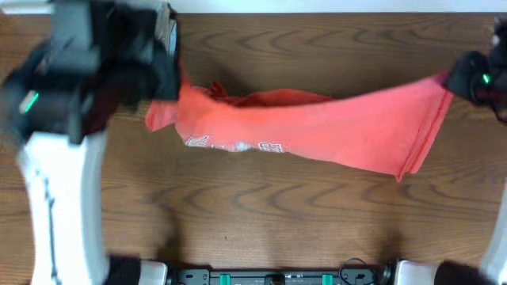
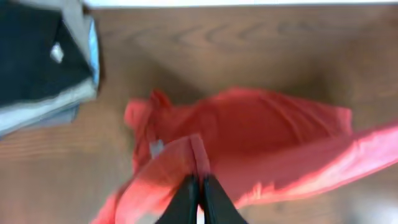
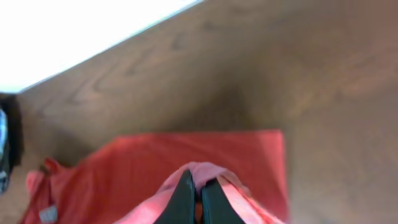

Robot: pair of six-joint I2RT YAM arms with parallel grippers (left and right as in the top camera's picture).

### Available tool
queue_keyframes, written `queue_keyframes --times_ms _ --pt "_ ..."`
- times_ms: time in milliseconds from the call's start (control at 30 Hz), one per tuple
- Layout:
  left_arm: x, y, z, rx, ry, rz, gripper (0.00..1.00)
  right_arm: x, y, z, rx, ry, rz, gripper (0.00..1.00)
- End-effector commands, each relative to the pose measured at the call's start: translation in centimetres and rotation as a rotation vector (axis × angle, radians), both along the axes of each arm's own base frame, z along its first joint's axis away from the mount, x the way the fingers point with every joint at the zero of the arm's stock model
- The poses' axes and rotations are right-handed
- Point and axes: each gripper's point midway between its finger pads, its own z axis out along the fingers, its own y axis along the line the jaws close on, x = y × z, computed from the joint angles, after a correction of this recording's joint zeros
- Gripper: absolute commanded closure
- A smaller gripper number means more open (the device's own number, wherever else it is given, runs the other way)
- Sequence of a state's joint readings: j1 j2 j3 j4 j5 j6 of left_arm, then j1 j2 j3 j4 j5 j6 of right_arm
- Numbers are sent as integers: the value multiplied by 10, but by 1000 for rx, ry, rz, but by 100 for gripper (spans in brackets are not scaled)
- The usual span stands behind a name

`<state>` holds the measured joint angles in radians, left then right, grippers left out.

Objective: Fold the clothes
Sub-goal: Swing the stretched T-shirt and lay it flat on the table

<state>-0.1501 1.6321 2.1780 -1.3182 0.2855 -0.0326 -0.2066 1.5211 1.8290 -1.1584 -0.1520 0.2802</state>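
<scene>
Tabletop: the brown wood-grain tabletop (image 1: 317, 226) is filling nearly the whole overhead view and carrying everything else. A white strip is showing beyond its far edge.

T-shirt: the coral-red T-shirt (image 1: 341, 127) is stretching as one long band across the far half of the tabletop, from the left hand to the right hand. Its right end is flaring wider and drooping toward the near side. From the left wrist, loose folds are spreading over the wood below the grip. I cannot tell whether the middle of the band is touching the wood.

Left arm: the white-and-black left arm (image 1: 55, 182) is reaching up the left side, with its dark, blurred wrist hanging over the shirt's left end.

Folded stack: a stack of folded garments (image 2: 37, 68), black on top of grey, is sitting in the far left corner, near the T-shirt but not touching it.

Right arm: the dark right arm (image 1: 485, 75) is coming in at the right edge, with a green light glowing on it.

Left hand: the left hand (image 2: 199, 186) is pressing its fingers together, clamped on a raised fold of red cloth.

Right hand: the right hand (image 3: 198, 183) is likewise pinching a ridge of the T-shirt, at the edge of a flat red panel.

Lettering: white block lettering (image 1: 236, 146) is showing along the band's near edge toward the left, too blurred to read.

Neck label: a small pale neck label (image 2: 155, 148) is lying just left of the pinched fold.
</scene>
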Motion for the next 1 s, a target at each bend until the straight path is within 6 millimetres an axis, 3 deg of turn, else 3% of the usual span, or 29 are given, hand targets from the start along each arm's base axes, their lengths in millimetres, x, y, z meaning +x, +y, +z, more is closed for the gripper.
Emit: queue_keyframes --times_ms 0,33,100,200,300,367,433,500,600,667,733,833,967 --pt "68 -5 -37 -8 -4 18 94 46 13 -8 11 -59 44 99" --pt "98 -7 -31 -18 -93 21 94 63 13 -5 18 -105 43 99" --pt "134 -9 -7 -40 -246 30 94 86 15 11 39 -201 67 99" --pt "147 -3 69 -65 -492 37 94 93 3 63 45 -341 54 99" --pt "121 12 173 -72 -767 51 94 68 -22 144 -3 -495 -2 99" --pt "89 23 225 -78 -896 68 94 40 -39 192 -48 -578 -49 99" --pt "63 33 258 -78 -985 86 94 11 -55 224 -98 -636 -108 99" --pt "46 42 274 -75 -1028 104 94 -15 -68 244 -133 -667 -155 99" --pt "39 39 268 -93 -992 72 94 -33 -78 244 -153 -645 -193 99" --pt "48 31 248 -107 -919 27 94 -31 -80 230 -157 -592 -187 99" --pt "67 29 216 -105 -809 26 94 -24 -82 209 -135 -522 -182 99" --pt "102 28 144 -95 -585 35 94 -7 -89 163 -85 -381 -181 99" --pt "134 26 22 -78 -214 46 94 11 -97 90 -1 -165 -188 99"
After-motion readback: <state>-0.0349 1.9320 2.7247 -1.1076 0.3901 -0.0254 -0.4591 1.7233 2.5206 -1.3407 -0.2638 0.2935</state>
